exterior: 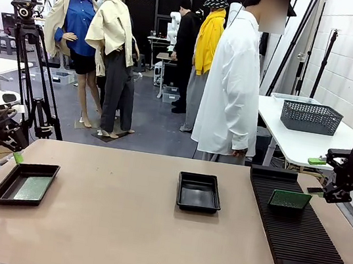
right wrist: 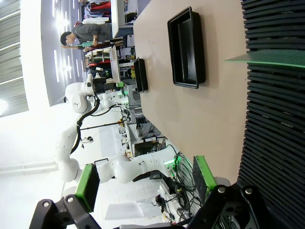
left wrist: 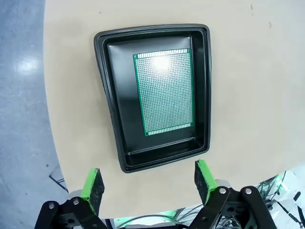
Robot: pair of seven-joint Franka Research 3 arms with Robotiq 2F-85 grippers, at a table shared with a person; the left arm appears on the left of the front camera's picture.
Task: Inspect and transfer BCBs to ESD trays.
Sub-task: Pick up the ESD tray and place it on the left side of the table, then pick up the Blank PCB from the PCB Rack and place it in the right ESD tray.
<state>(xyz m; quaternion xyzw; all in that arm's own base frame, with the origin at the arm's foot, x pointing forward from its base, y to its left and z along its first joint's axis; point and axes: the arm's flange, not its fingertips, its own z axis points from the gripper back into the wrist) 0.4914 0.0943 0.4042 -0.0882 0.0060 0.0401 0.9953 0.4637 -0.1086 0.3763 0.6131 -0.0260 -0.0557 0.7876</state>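
A green BCB [left wrist: 164,93] lies flat inside the black ESD tray [left wrist: 102,86] at the table's left end. My left gripper [left wrist: 147,183] hovers open above and to the side of that tray, with nothing between its fingers. In the front view, this tray [exterior: 1,192] with its board [exterior: 34,188] sits beside the left gripper [exterior: 1,157]. A second ESD tray [exterior: 199,192] stands empty mid-table. Another BCB [exterior: 289,199] stands upright in the black slotted rack [exterior: 300,237]. My right gripper [exterior: 317,176] is open just behind that board. In the right wrist view, the right gripper [right wrist: 145,183] is empty and the board's edge [right wrist: 271,57] shows above the rack [right wrist: 276,143].
A person in a white coat [exterior: 234,81] stands at the far side of the table. A grey mesh basket [exterior: 311,117] rests on a white side table at the back right. A camera tripod [exterior: 28,77] stands behind the left arm.
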